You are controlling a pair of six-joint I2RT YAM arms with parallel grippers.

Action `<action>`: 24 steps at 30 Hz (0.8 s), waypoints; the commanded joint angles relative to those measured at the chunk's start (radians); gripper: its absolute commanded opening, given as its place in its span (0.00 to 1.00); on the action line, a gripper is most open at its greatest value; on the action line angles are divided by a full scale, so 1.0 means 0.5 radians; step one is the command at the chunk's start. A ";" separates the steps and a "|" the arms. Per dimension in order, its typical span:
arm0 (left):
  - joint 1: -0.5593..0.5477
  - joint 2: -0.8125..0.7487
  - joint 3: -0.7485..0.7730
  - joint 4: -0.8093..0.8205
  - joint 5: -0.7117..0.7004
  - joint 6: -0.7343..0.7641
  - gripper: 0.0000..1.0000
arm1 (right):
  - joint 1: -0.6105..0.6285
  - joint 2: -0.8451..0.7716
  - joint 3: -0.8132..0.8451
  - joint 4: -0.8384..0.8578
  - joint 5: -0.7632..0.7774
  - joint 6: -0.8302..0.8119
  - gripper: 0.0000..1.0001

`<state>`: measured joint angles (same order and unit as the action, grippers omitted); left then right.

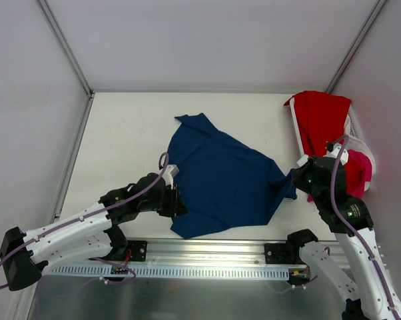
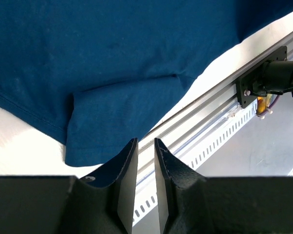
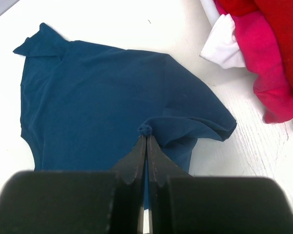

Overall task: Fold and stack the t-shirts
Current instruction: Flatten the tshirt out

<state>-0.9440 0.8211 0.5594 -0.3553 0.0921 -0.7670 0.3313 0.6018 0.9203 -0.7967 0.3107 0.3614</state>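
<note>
The navy t-shirt (image 1: 220, 180) lies spread and skewed on the white table, plain side up; no print shows. My right gripper (image 1: 295, 179) is shut on a bunched fold of its right sleeve edge, seen in the right wrist view (image 3: 146, 137) on the navy cloth (image 3: 88, 107). My left gripper (image 1: 179, 203) is at the shirt's near left hem, narrowly open and empty (image 2: 145, 141), with the navy hem (image 2: 117, 122) just beyond the fingertips. The red t-shirt (image 1: 320, 120) and the pink t-shirt (image 1: 359, 167) hang in the basket at the right.
The white plastic basket (image 1: 294, 123) stands at the table's right edge beside my right arm. An aluminium rail (image 1: 214, 252) runs along the near edge, also in the left wrist view (image 2: 219, 112). White walls enclose the table on three sides.
</note>
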 commanded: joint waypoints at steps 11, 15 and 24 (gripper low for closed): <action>-0.036 -0.022 -0.361 -0.087 -0.138 -0.245 0.56 | 0.009 -0.050 -0.061 0.059 0.029 0.010 0.01; -0.076 -0.108 -0.566 -0.087 -0.316 -0.441 0.53 | 0.006 -0.041 -0.080 0.062 0.014 0.020 0.00; -0.085 -0.130 -0.637 -0.084 -0.378 -0.476 0.45 | 0.009 -0.013 -0.086 0.078 -0.002 0.023 0.01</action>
<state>-0.9764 0.7284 0.2680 -0.3561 -0.0402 -0.9894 0.3317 0.5884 0.8776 -0.7898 0.3096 0.3630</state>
